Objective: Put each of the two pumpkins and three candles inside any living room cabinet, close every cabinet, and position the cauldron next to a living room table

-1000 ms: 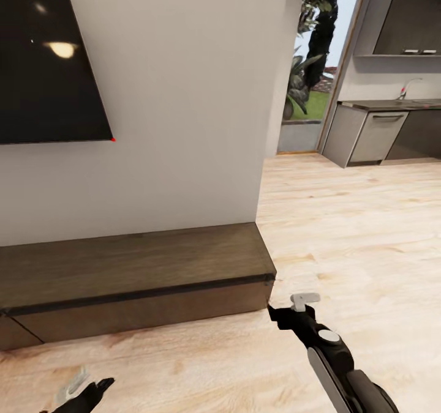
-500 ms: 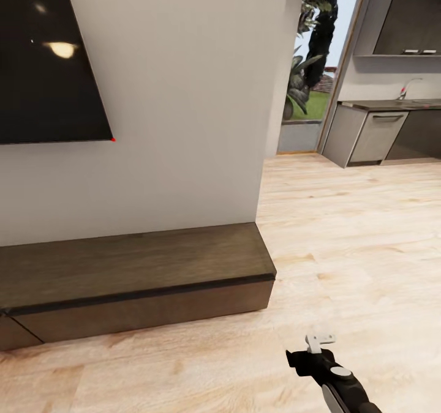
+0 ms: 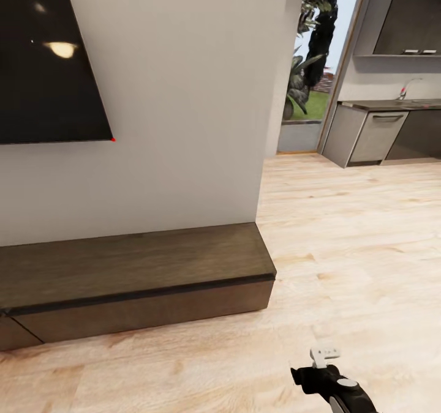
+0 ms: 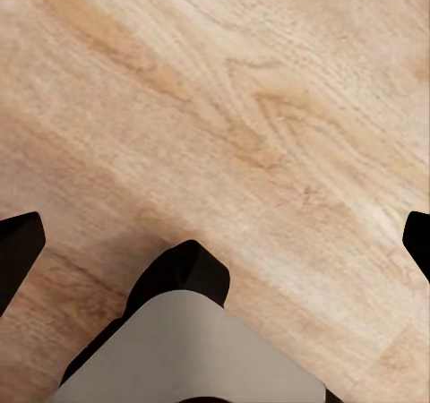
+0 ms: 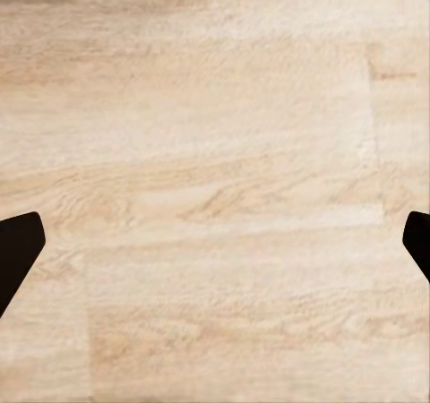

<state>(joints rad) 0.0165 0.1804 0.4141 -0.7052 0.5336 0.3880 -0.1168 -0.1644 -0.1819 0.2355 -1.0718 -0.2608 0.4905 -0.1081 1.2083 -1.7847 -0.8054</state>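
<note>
Moved: your right hand [image 3: 323, 364] has drawn back from the cabinet [image 3: 135, 278].
Hands: both spread, empty.
Risk: turning could clip the cabinet corner.

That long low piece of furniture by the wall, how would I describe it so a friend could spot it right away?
Start at the big black screen on the pale wall. Directly beneath it, on the light wooden floor, sits a low dark-brown cabinet running along the wall's foot. Unlike the tall grey kitchen units far behind, it is dark wood with a thin black seam.
</note>
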